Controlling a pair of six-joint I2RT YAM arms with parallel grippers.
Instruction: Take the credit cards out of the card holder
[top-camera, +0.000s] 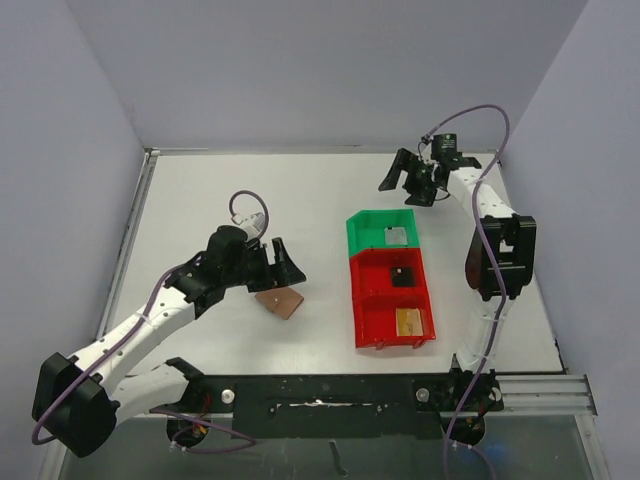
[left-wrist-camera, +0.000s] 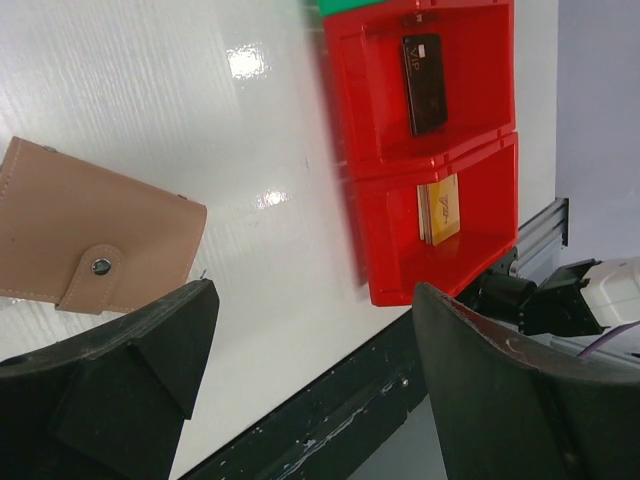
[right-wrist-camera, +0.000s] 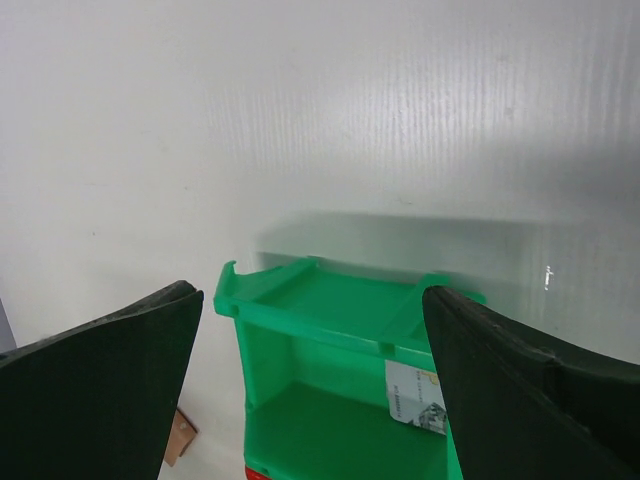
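While both arms hang over the white table (top-camera: 220, 200) in the overhead view, the card holder (top-camera: 279, 301) lies flat on the table left of centre, just on the near side of the left gripper (top-camera: 283, 262). That gripper's jaws are spread and hold nothing. To the right of the holder, well apart from it, a green bin (top-camera: 365, 232) stands end to end with a red bin (top-camera: 372, 300) that has two compartments. A pale card (top-camera: 397, 237) lies in the green bin, a black card (top-camera: 403, 276) in the red compartment next to it, and a gold card (top-camera: 410, 322) in the nearest compartment. The right gripper (top-camera: 408, 180) hangs near the far right corner beyond the green bin, jaws parted and empty.

From the left wrist camera, the holder is folded shut, its tab fastened by the snap stud (left-wrist-camera: 101, 266). It lies beside one dark finger, outside the gap between the jaws. The black and gold cards show in the red bin across bare table.

From the right wrist camera, the wide-open fingers frame the green bin with the pale card inside. A brown corner of the holder peeks out at the lower left, beside the finger there.
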